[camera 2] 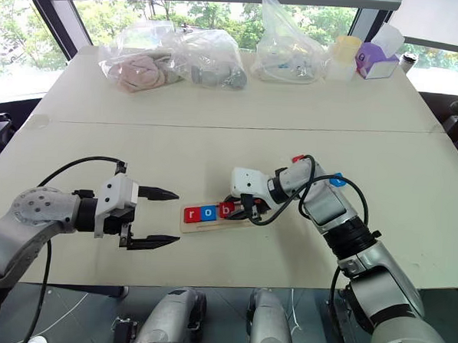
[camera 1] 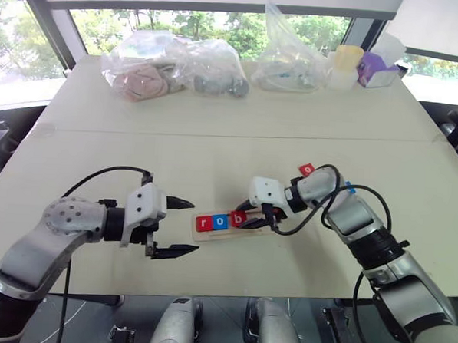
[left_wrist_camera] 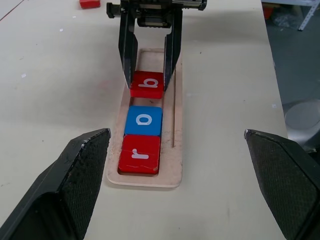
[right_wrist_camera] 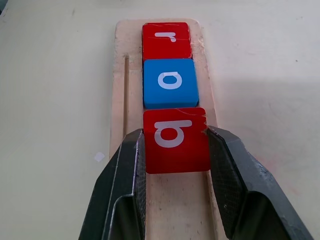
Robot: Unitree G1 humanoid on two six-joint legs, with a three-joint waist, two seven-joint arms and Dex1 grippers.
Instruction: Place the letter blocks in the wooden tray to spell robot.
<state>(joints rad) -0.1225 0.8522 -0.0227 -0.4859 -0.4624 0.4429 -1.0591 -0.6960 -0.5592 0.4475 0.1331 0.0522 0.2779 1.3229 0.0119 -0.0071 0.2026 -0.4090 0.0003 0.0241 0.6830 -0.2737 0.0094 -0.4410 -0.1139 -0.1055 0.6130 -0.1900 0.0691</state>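
On the pale table, near its front edge, the wooden tray lies flat with three letter blocks in its slot: red "r" at the end nearest the left arm, blue "o" touching it, then red "b" a small gap away from the "o". The right gripper reaches over the tray from the other end, and its two black fingers are pressed against the two opposite sides of the "b" block, clamped on it while the block sits in the slot. The rest of the slot behind the "b" is bare wood. The left gripper hangs above the table just beside the "r" end of the tray, fingers spread wide, holding nothing, not touching tray or blocks. Another red block lies on the table beyond the right forearm, and a blue block shows just past that arm. Along the far edge of the table sit clear plastic bags.
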